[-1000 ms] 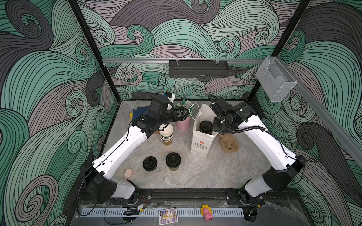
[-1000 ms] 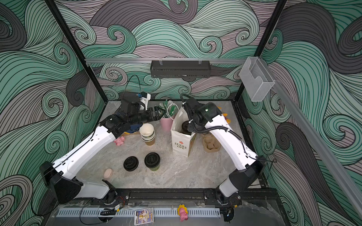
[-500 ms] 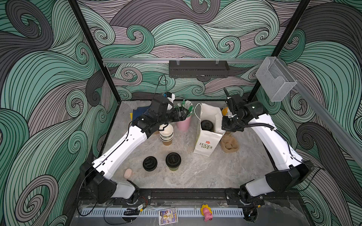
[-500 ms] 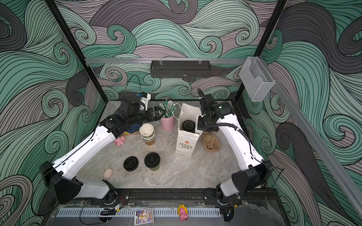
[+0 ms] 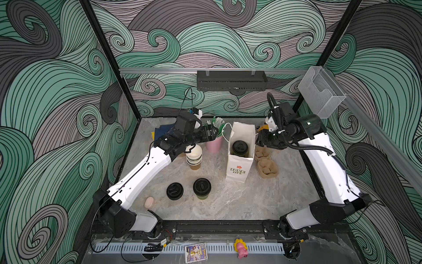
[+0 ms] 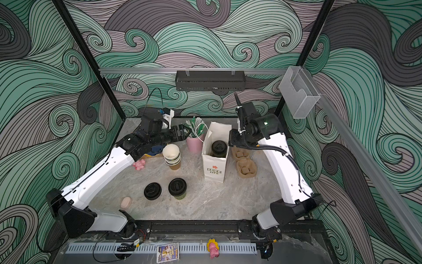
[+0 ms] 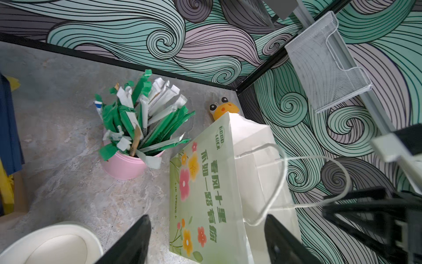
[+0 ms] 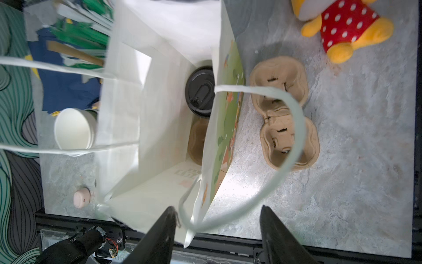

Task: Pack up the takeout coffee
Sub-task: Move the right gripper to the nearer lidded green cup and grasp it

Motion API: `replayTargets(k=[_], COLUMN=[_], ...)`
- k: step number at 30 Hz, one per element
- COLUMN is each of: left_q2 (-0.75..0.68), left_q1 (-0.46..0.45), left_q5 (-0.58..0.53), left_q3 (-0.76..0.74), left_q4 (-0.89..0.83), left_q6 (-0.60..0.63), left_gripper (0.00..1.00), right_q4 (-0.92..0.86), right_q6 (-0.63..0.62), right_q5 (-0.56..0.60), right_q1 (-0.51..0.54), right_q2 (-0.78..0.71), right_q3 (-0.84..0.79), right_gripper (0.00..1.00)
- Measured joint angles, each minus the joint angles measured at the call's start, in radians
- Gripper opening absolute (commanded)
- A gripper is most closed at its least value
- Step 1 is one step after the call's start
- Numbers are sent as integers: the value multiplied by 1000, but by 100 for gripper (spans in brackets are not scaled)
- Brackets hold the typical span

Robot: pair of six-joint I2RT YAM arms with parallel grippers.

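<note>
With left end effector [image 7: 206,217] and right end effector [image 8: 217,209] both open and empty beside the bag [image 5: 238,169], grip the remaining cup [image 5: 201,187] upright and lower it beside the packed cup [image 5: 239,147].

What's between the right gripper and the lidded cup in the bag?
The paper bag's printed side wall, in the right wrist view; the right gripper is outside it, the lidded cup inside.

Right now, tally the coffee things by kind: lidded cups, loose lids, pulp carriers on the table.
Lidded cups: 2, bagged cup, table cup
Loose lids: 1
Pulp carriers on the table: 1
Total: 4
</note>
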Motion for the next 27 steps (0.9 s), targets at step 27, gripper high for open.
replayTargets(k=[27], left_q2=[-584], left_q1=[436], left_q5=[-308], left_q3=[-401], left_q4=[-380], left_q6=[-465], left_gripper=[80], right_q4=[87], right_q6=[113], right_q5=[54], right_q1=[787], right_q2=[514], right_q3=[100], right_gripper=[88])
